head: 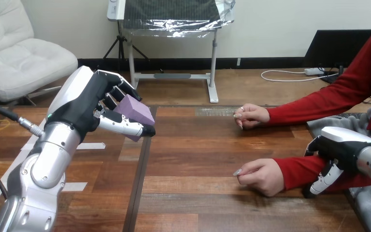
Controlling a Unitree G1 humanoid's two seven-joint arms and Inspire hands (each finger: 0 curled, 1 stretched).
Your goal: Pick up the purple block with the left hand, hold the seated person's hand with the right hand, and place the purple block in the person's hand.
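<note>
— Where was the purple block (136,112) seen?

— It was seen raised above the table (198,203) at the view's left side, held in the left hand (84,104). It was pinched between the curled fingers (121,91) above and the thumb below, and was tilted, with one flat face turned upward.

— Was the table touched by the block?

— No, the block was kept well clear of the wood.

— How was the right hand (340,147) placed?

— It was found at the view's right edge, low, curled around the red sleeve (294,169) of the person's nearer arm, at the forearm. Whether that sleeve was gripped or merely touched could not be told.

— And the person's hands?

— Two were laid on the table. The nearer hand (261,176) was rested on the wood, loosely closed, a little in front of the robot's right hand. The farther hand (251,116) was rested higher in the view, also loosely closed. Both were kept well apart from the block, and nothing was seen to be held in either.
</note>
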